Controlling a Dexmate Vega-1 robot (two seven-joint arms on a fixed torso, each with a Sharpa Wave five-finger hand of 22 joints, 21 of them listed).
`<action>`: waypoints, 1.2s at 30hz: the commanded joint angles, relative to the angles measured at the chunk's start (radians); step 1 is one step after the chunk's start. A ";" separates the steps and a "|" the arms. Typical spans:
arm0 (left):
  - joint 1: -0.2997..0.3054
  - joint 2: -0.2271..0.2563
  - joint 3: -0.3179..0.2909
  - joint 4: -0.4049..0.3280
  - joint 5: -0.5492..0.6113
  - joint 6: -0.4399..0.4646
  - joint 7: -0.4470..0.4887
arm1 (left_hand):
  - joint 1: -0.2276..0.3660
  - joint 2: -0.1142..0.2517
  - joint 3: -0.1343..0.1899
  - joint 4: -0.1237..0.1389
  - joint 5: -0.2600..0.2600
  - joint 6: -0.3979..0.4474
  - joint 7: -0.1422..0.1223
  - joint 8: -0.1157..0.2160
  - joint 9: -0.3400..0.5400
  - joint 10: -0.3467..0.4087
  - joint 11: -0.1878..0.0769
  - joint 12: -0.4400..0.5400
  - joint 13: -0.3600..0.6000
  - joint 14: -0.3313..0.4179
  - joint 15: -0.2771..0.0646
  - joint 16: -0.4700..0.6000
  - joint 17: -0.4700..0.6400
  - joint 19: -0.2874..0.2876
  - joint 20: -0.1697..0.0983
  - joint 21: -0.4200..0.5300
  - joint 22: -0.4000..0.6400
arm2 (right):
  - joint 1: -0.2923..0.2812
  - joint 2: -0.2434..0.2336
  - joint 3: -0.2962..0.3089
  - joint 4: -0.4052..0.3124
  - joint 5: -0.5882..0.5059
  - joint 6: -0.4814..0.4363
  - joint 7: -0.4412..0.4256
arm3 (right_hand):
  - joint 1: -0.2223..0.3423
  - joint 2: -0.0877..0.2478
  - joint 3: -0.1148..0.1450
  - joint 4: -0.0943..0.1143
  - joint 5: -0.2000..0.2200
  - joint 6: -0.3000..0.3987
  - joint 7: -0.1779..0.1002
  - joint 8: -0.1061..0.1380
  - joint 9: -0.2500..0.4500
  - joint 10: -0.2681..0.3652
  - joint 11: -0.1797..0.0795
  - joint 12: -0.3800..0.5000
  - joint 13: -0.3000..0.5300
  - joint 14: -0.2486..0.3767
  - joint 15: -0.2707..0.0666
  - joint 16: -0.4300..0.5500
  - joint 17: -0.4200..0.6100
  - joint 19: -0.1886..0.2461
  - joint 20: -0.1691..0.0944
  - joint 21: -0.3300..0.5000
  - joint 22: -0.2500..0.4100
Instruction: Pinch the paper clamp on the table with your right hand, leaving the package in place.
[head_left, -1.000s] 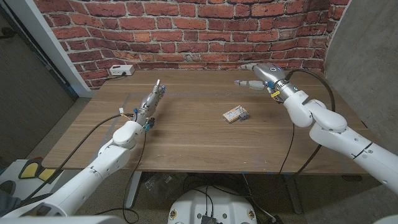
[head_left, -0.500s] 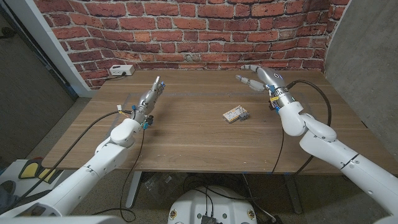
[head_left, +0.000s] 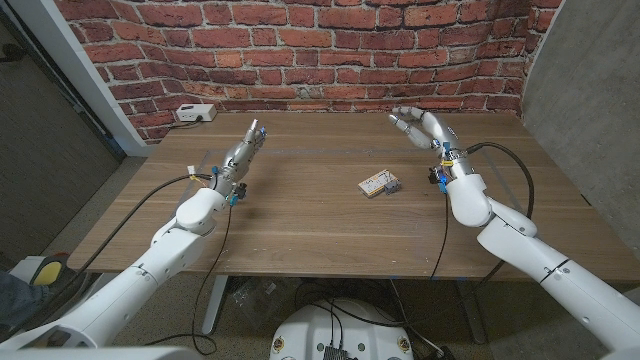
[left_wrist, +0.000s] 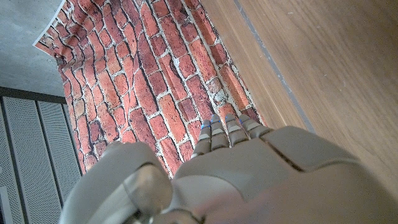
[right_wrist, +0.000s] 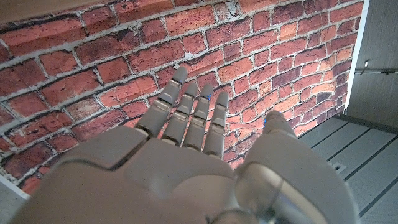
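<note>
A: Two hands are seen above the table (head_left: 300, 225). The right hand (head_left: 425, 128), upper right of the frame, is held up, fingers spread, nothing gripped; the left hand (head_left: 243, 157), left of centre, is extended and empty.

B: The approach step is judged underway. The package (head_left: 377, 184) is found at centre, the paper clamp (head_left: 392, 183) touching it; a descent toward the clamp is called for.

A small tan package (head_left: 375, 184) lies mid-table, with what looks like the dark paper clamp (head_left: 392, 184) touching it.

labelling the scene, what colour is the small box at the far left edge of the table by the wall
White. The box shows best in the head view, at the table's far left corner against the brick wall.
</note>
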 joint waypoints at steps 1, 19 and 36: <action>0.000 -0.005 0.008 -0.022 0.008 0.022 0.013 | 0.005 0.004 -0.009 -0.003 0.000 0.012 0.000 0.004 0.004 0.009 -0.005 0.005 0.003 0.009 0.000 0.005 0.003 0.001 0.000 0.003 0.002 | -0.002 0.039 0.046 0.100 0.362 0.183 0.147 | -0.012 0.012 0.004 0.005 -0.011 -0.027 0.027 -0.021 0.000 0.015 0.020 0.005 0.002 0.002 0.013 0.004 0.002 0.008 0.000 -0.004 -0.001; 0.011 -0.015 0.009 -0.050 0.020 0.033 0.047 | 0.007 0.005 -0.012 -0.003 0.001 0.012 -0.002 0.003 0.004 0.009 -0.007 0.004 0.003 0.010 -0.002 0.003 0.004 -0.002 0.004 0.000 0.002 | -0.010 0.072 0.072 0.190 0.743 0.239 0.379 | -0.094 0.006 -0.026 0.031 -0.028 -0.052 0.068 -0.051 -0.006 -0.059 0.095 -0.030 0.001 -0.100 0.058 -0.007 0.004 -0.065 0.008 -0.042 -0.002; -0.002 -0.012 0.023 -0.048 0.016 0.058 0.027 | 0.009 0.006 -0.016 -0.003 0.001 0.004 -0.003 -0.001 0.004 -0.004 -0.005 -0.003 0.003 -0.004 -0.001 -0.002 0.004 -0.013 0.008 -0.004 0.003 | -0.025 0.070 0.080 0.235 0.843 0.232 0.427 | -0.228 -0.049 -0.101 0.080 -0.022 -0.109 0.065 -0.064 -0.008 -0.116 0.133 -0.054 -0.004 -0.137 0.072 -0.007 0.002 -0.089 0.006 -0.057 -0.004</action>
